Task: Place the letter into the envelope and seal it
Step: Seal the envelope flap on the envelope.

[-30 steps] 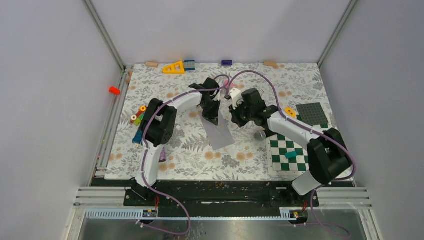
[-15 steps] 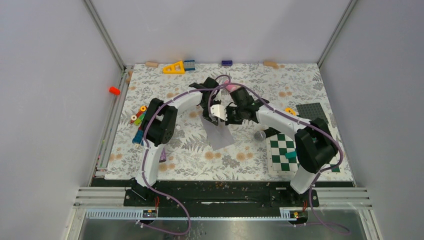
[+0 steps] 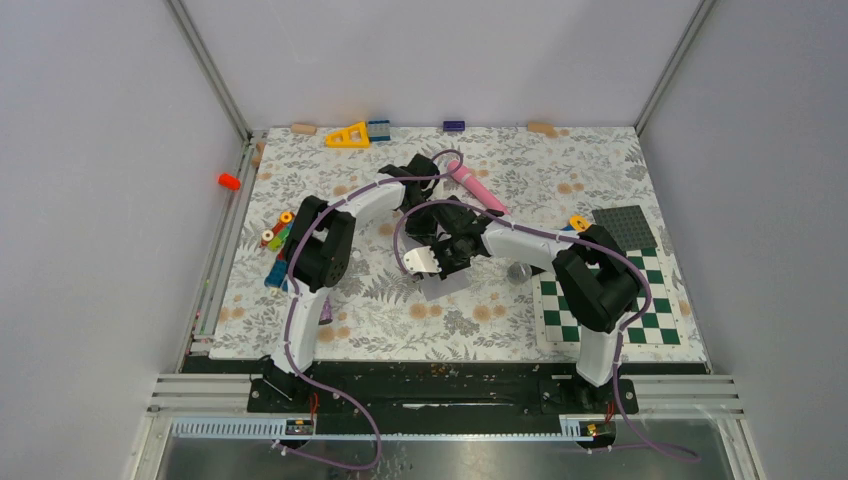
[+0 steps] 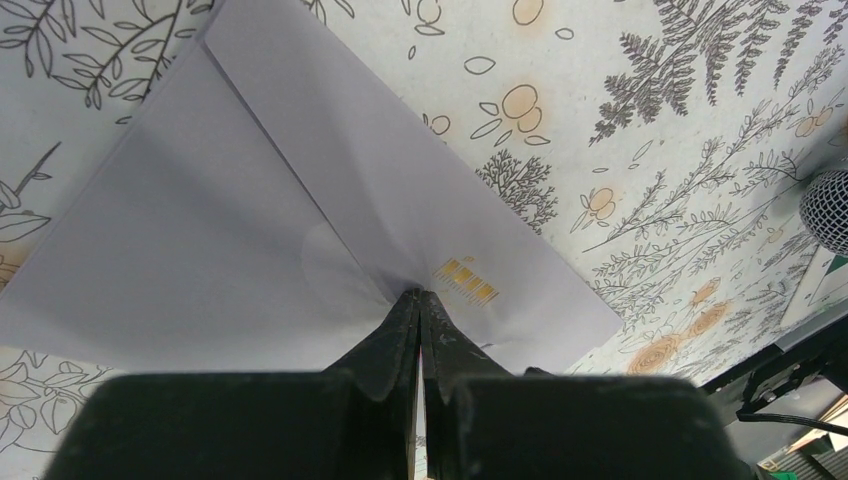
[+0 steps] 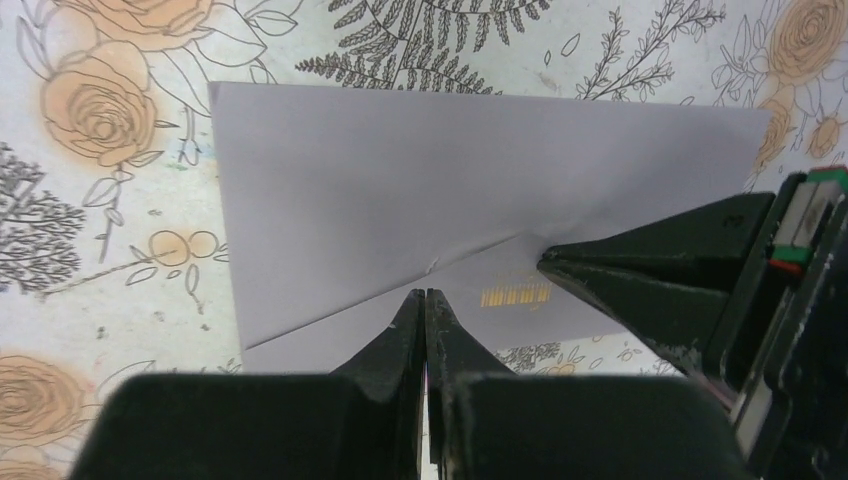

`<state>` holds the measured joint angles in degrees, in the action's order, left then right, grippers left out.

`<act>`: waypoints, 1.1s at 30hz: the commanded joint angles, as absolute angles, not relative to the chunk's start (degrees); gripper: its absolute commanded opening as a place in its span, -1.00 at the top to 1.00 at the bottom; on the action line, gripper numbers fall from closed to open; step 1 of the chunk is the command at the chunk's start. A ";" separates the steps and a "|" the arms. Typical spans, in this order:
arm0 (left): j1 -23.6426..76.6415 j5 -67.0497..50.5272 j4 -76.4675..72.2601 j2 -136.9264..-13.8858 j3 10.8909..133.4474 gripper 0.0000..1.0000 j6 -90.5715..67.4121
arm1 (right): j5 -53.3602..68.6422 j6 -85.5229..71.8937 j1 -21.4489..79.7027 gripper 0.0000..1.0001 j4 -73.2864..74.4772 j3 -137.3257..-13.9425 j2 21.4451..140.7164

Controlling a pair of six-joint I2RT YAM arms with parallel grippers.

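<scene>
**Both grippers shut, tips on the envelope**

Left wrist view: the left gripper (image 4: 420,300) had its jaws closed to a hairline. Their tips pinched the envelope (image 4: 230,220) at the spot where its creases ran together. The paper spread ahead of the jaws and off to their left, flap side up. A small gold mark (image 4: 466,282) sat just right of the tips. The flowered table (image 4: 620,100) showed beyond, and a grey mesh ball (image 4: 828,205) lay far to the right of the jaws.

Right wrist view: the right gripper (image 5: 425,300) was also closed, with no gap between its jaws. Its tips rested on the envelope at the slanting flap edge. Whether they held any paper could not be told. The envelope stretched ahead of these jaws to both sides. The left gripper lay to their right, its tip touching the paper just past the gold mark.

Top view: the two grippers met over the middle of the table and hid most of the envelope. Only a pale corner showed on the near side of the jaws. A checkered mat (image 3: 645,315) lay well to their right.
</scene>
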<state>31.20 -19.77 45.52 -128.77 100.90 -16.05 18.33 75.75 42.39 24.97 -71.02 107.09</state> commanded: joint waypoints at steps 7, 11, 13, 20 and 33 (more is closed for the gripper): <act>31.82 -17.99 46.85 -131.42 100.74 1.00 -13.84 | 12.74 85.59 43.49 1.00 24.02 -76.83 111.98; 32.07 -17.68 46.94 -131.06 100.56 1.00 -13.63 | 12.35 86.78 43.44 1.00 25.37 -79.63 114.05; 32.08 -17.79 46.93 -130.88 100.40 1.00 -13.63 | 12.26 87.65 43.48 1.00 26.29 -80.85 115.22; 32.08 -17.86 47.20 -130.74 100.20 1.00 -13.19 | 11.78 90.77 43.71 1.00 27.48 -82.85 118.26; 32.08 -17.29 47.35 -130.70 100.20 1.00 -13.23 | 15.37 91.74 45.09 1.00 33.35 -86.08 119.60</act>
